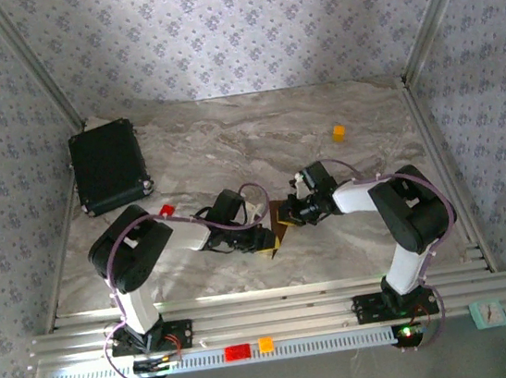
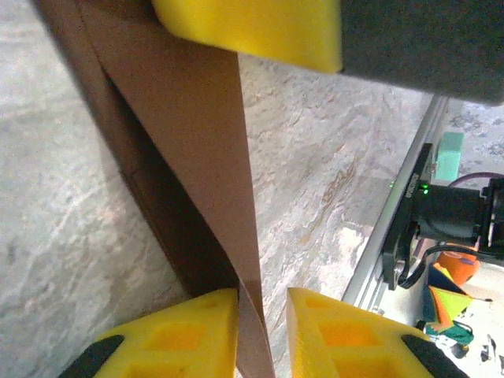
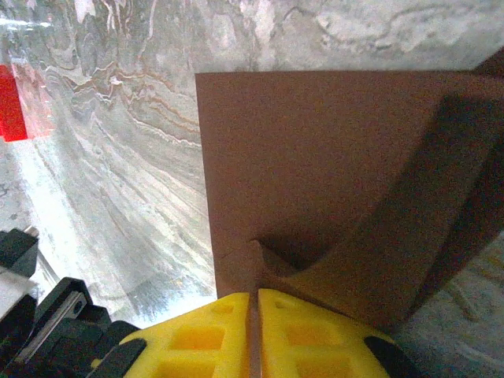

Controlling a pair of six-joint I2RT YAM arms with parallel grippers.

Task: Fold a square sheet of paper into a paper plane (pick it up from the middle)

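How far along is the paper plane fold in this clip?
Done: the brown sheet of paper is between the two arms and has at least one flap turned over along one side. In hand: the right claw pinches the sheet's near edge shut, and the left claw stands slightly parted around another edge. Left: the sheet already tapers to a pointed nose, so only part of the folding seems to remain.
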